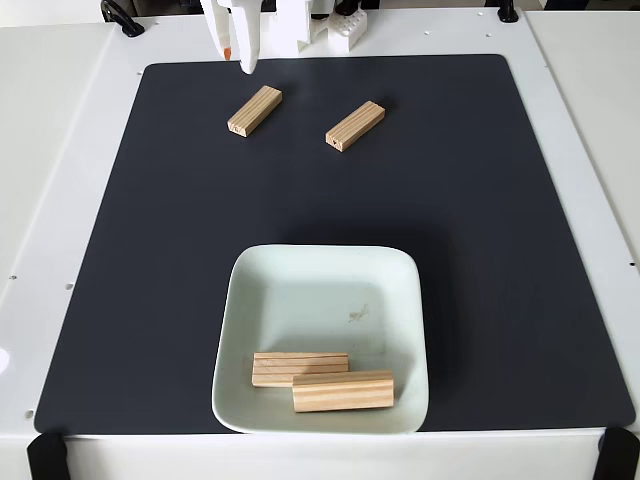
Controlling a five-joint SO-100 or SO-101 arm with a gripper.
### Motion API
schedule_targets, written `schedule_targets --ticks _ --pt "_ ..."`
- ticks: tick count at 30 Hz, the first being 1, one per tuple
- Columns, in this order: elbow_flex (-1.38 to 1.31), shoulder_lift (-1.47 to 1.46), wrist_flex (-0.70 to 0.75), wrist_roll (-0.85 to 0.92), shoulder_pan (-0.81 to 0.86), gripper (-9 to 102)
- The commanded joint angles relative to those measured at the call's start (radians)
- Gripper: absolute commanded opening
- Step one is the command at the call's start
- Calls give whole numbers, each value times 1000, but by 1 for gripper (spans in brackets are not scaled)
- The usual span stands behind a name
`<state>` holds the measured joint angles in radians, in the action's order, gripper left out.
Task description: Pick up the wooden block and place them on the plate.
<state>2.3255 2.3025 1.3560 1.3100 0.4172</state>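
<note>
Two wooden blocks lie on the black mat near the back: one (255,109) at the left and another (355,125) to its right, both angled. Two more blocks (300,368) (343,391) rest side by side in the front part of the pale plate (320,290), which sits near the mat's front edge and has a small dark smudge inside. My white gripper (240,60) hangs at the top edge of the fixed view, just behind and slightly left of the left block. Its fingers point down, close together, holding nothing.
The black mat (500,250) covers most of the white table. White arm base parts (340,25) stand at the back centre. Black clamps sit at the front corners (45,455) (617,452).
</note>
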Motion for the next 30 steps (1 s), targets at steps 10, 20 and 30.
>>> schedule_targets --ticks 10,20,30 --pt "5 -207 -268 12 -35 36" --pt "38 -305 -319 103 -29 36" --pt "132 -241 -319 104 -40 36"
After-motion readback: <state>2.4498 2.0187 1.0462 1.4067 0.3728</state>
